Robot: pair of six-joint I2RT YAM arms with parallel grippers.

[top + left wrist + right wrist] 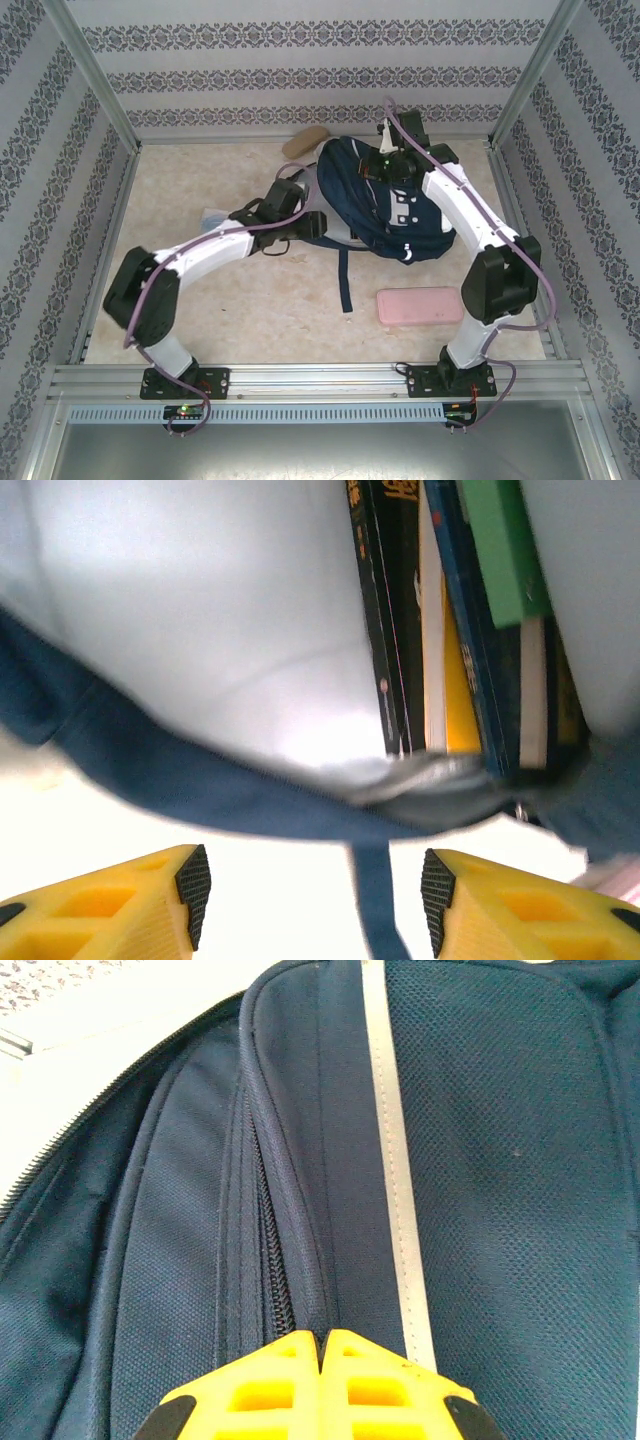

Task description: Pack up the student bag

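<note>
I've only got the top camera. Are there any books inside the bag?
Observer: Yes. The left wrist view looks into the bag's mouth, where several books sit side by side: black, yellow, blue and green.
Operator: Is the left gripper holding one?
Observer: No. The left gripper is open, with nothing between its pads.
Operator: And the right gripper?
Observer: The right gripper is shut, with its tips together at the bag's fabric beside a zipper.
</note>
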